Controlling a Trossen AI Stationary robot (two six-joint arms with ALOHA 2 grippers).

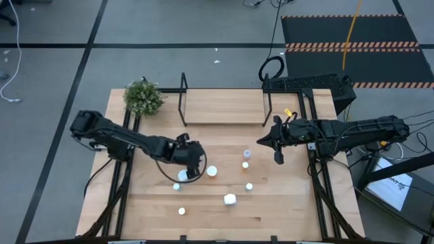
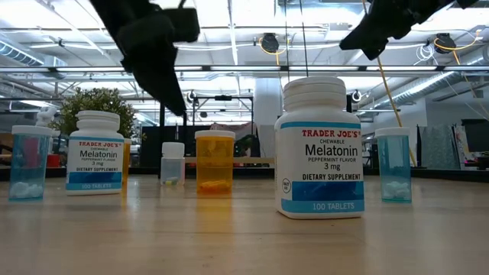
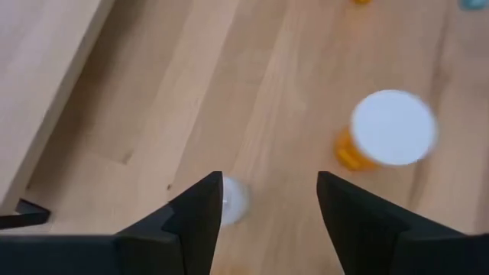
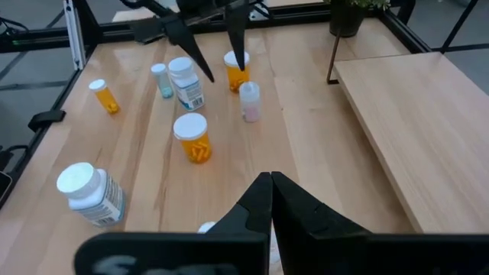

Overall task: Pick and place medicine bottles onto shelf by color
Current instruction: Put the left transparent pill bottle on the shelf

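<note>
the shelf (image 1: pixel 224 107) board lies bare between its black end frames (image 1: pixel 183 99), wide open from above. on the surface (image 1: pixel 156 217), scattered medicine bottles (image 1: pixel 230 199) crowd the middle; left tool (image 1: pixel 192 165) hangs over them, plant (image 1: pixel 143 97) blocks the far-left corner.

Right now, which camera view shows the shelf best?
The high view: the whole shelf shows from above, a light board between two black end frames, with nothing on it. The right wrist view shows one end, the left wrist view only an edge, and the low view only a thin strip behind the bottles.
</note>
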